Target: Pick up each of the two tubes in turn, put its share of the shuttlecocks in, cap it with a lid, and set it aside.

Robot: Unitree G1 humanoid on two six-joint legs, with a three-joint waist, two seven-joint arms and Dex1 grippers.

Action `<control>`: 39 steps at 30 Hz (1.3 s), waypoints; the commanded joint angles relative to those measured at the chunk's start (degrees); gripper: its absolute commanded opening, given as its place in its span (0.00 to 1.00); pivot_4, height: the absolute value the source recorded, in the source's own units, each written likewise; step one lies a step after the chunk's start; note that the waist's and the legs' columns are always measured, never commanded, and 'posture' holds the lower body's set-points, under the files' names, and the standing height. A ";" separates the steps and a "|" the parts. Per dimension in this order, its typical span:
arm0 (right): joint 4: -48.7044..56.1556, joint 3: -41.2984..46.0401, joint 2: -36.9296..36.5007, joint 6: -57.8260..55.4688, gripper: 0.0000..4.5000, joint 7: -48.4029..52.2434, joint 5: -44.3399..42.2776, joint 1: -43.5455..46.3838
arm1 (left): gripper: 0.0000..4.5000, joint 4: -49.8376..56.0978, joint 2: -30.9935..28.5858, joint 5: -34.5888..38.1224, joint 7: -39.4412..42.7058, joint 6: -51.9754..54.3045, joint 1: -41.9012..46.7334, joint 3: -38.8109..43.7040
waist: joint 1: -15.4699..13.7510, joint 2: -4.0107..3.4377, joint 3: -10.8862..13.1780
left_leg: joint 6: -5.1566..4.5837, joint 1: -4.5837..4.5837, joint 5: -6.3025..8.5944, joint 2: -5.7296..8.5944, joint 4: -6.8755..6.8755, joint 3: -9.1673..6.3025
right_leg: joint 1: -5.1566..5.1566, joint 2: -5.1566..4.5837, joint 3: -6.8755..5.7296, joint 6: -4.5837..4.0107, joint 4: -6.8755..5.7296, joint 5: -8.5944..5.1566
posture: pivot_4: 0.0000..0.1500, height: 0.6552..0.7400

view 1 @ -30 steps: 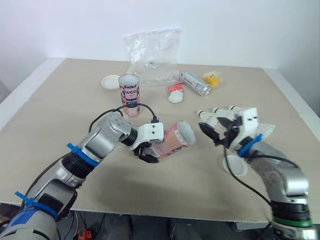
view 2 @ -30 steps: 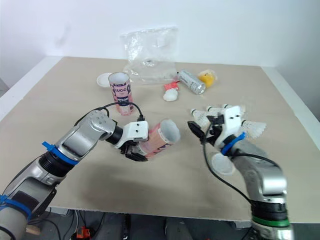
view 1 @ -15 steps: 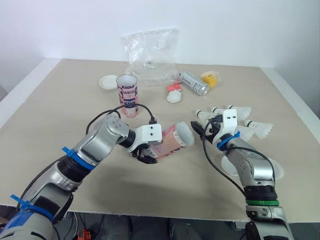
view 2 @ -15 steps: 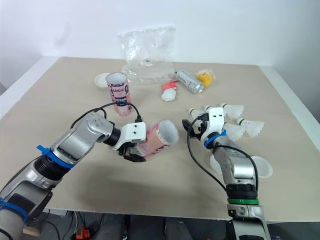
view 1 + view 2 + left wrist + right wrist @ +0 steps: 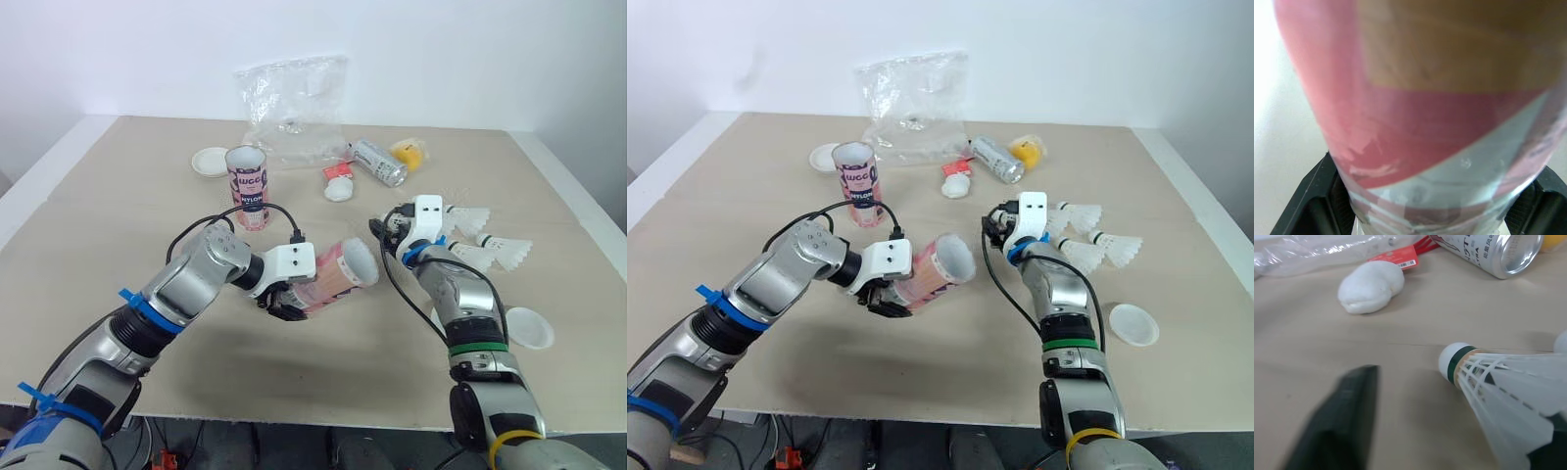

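Beige table, white wall behind; tilted tube held above it.

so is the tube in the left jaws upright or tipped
Tipped: the held tube lies slanted, open mouth facing the robot's right.

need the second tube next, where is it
Head views: the second tube stands upright left of centre, by a white lid and the plastic bag.

Left hand clamped round tube, arm reaching forward; right hand spread open, elbow bent.
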State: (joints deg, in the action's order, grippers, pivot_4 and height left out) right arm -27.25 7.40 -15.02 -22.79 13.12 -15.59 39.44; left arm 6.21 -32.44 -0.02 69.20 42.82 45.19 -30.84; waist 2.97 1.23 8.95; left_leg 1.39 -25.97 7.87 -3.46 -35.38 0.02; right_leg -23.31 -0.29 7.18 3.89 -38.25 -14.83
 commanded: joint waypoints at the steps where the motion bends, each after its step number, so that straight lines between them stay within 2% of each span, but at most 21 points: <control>1: 0.88 0.78 -0.22 0.98 0.26 -0.65 0.86 1.86 | 0.73 -0.73 -1.00 -0.74 -0.83 0.81 -1.05 -0.81 | 0.01 0.00 0.00 | 0.00 0.00 0.00 0.00 0.00 0.00 | 0.00 0.00 0.01 0.00 0.00 0.01 | 1.00 1.00; 4: 1.41 0.48 -0.76 0.89 0.01 0.17 1.34 1.50 | 0.73 -1.00 -0.98 -0.73 -1.06 0.60 -1.09 -0.83 | 0.02 0.00 0.00 | 0.00 0.01 0.00 0.00 0.00 0.00 | 0.00 0.00 0.00 0.00 0.00 0.02 | 1.00 1.00; 9: 4.55 -0.24 -1.24 -0.02 0.01 1.77 1.92 0.74 | 0.73 -1.50 -0.78 -0.75 -1.24 0.25 -1.05 -0.87 | 0.04 -0.01 0.00 | 0.00 0.01 0.00 0.00 0.00 0.00 | 0.00 0.00 0.01 0.00 0.00 0.02 | 1.00 1.00; 13: 15.44 -2.34 -3.57 -2.31 0.01 6.70 1.31 -1.52 | 0.73 -2.78 -0.68 -0.88 -1.16 -0.88 -0.94 -0.94 | 0.03 -0.02 0.01 | 0.00 0.00 0.00 0.00 0.00 0.00 | -0.01 0.00 0.01 0.00 0.00 0.02 | 1.00 1.00; 16: 29.57 -4.57 -13.11 -0.26 0.01 17.67 1.37 -3.69 | 0.73 -4.35 -0.26 -0.98 -0.96 -2.07 -0.19 -1.01 | -0.16 -0.13 0.08 | 0.00 -0.02 0.00 0.01 -0.01 0.00 | -0.01 0.00 0.01 0.02 0.00 0.00 | 1.00 1.00; 19: 38.10 -3.44 -23.27 3.08 0.01 29.50 -1.07 -5.20 | 0.73 -5.21 0.45 -0.50 -0.76 -2.56 0.46 -0.76 | -0.33 -0.24 0.15 | 0.00 -0.06 0.00 0.08 -0.02 0.00 | -0.02 -0.05 0.03 0.05 0.03 -0.03 | 1.00 1.00; 22: 42.36 -2.04 -32.51 9.30 0.01 41.42 -3.18 -7.46 | 0.73 -5.73 0.80 -0.16 -0.42 -2.79 0.84 -0.72 | -0.35 -0.30 0.18 | 0.01 0.00 0.00 0.09 -0.01 -0.01 | 0.04 -0.08 0.01 0.02 0.06 -0.06 | 1.00 1.00; 26: 45.81 -2.08 -41.24 20.47 0.01 54.48 -3.29 -11.02 | 0.73 -6.07 1.08 0.10 -0.07 -3.12 0.89 -0.85 | -0.31 -0.29 0.18 | 0.01 0.05 0.00 0.11 -0.05 -0.01 | 0.07 -0.11 0.03 0.01 0.08 -0.06 | 1.00 1.00; 32: 46.63 -3.72 -41.77 25.38 0.01 57.40 -2.32 -12.82 | 0.73 -6.04 1.97 0.31 0.06 -2.93 1.24 -0.86 | -0.40 -0.27 0.20 | 0.01 0.06 0.00 0.13 -0.12 0.02 | 0.03 -0.18 0.03 0.01 0.08 -0.04 | 1.00 1.00; 39: 44.00 -8.46 -39.39 28.24 0.01 57.23 1.18 -10.56 | 0.73 -4.90 2.03 0.36 0.16 -2.32 0.96 -0.89 | -0.49 -0.27 0.20 | 0.00 -0.04 -0.01 0.27 -0.11 0.04 | 0.03 -0.30 0.03 0.02 0.10 -0.05 | 1.00 1.00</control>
State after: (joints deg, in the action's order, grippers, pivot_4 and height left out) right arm 17.24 -1.19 -54.52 3.89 70.09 -15.25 27.54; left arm 1.31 -30.39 1.07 70.16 39.58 46.61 -30.76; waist 2.49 0.96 9.15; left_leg 1.39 -26.03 7.86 -3.18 -35.49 0.06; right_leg -23.29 -0.60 7.21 3.92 -38.15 -14.89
